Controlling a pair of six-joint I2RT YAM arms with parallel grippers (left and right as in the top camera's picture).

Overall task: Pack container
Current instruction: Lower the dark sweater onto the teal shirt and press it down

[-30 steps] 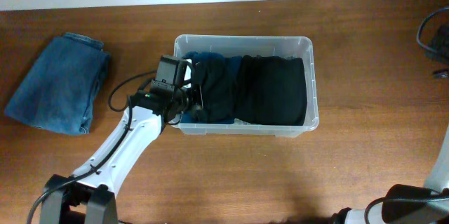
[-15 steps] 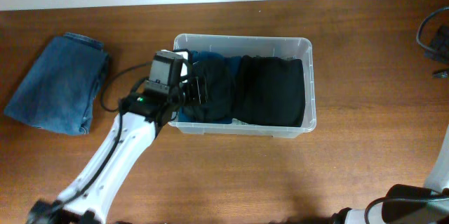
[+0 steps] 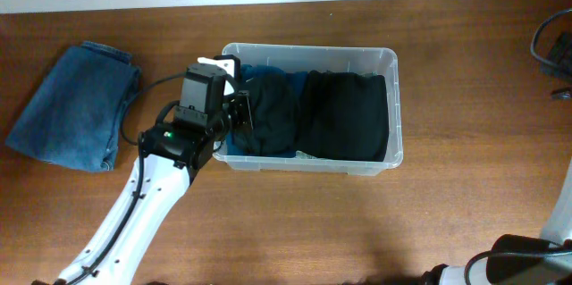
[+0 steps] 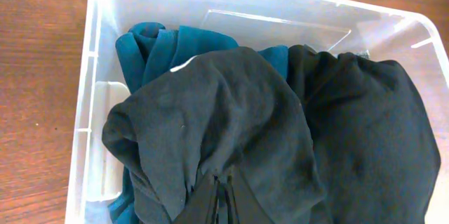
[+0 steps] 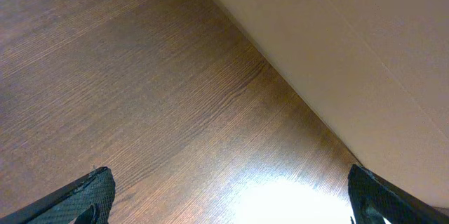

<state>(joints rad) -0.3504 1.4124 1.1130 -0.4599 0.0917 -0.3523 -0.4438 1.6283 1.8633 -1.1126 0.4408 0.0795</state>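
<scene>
Container (image 3: pixel 308 47) sits mid-desk (image 3: pixel 295 222), long side running left-right. My left hand (image 4: pixel 221 196) over its left end, fingers closed and empty above bunched black cloth (image 4: pixel 224 112). Teal cloth (image 4: pixel 161 48) peeking out under that, second black bundle (image 3: pixel 344 115) filling right half. Folded jeans (image 3: pixel 76 106) on desk, well left of container. My right hand (image 5: pixel 231 199) spread wide apart, only wood desk below it.
</scene>
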